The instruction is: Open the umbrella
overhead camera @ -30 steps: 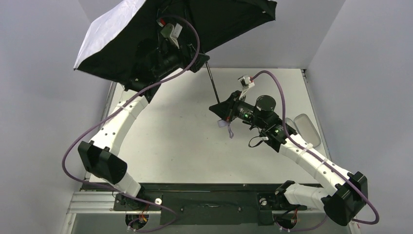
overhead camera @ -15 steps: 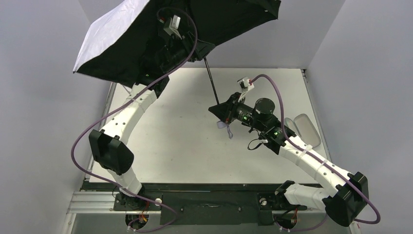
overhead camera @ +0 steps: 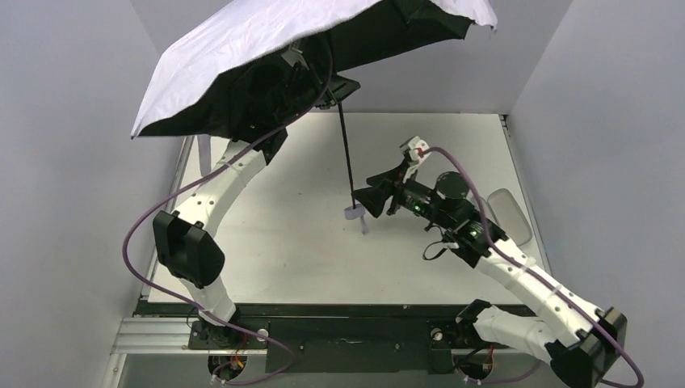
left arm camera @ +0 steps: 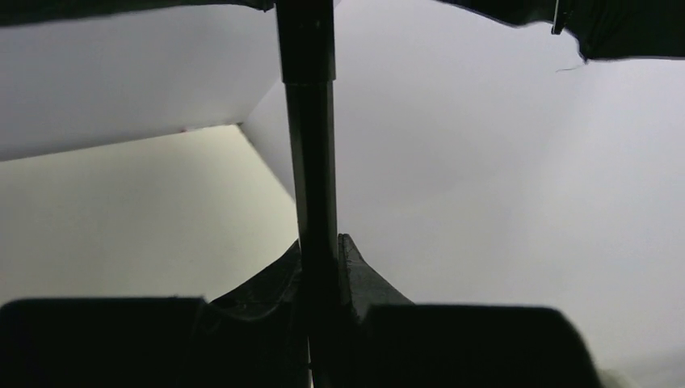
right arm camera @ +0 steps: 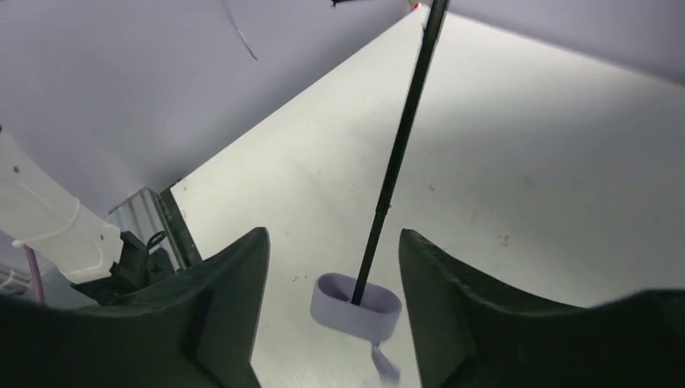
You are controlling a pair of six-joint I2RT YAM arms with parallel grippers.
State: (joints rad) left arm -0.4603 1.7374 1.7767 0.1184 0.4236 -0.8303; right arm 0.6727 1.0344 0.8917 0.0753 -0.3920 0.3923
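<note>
High on the left, the open umbrella (overhead camera: 242, 44) — pale lilac-grey fabric outside, black lining beneath — spreads tilted over the left arm. The left gripper (left arm camera: 319, 246) sits under the canopy, pinching the thin black shaft (overhead camera: 347, 153) near its upper end. The shaft runs down to the small pale lilac handle (right arm camera: 355, 307), which hangs above the white table (overhead camera: 266, 234) with its strap dangling. The right gripper (right arm camera: 331, 242) is spread — one finger either side of the handle, not touching it. A pale oval case (overhead camera: 507, 212) lies far right.
</note>
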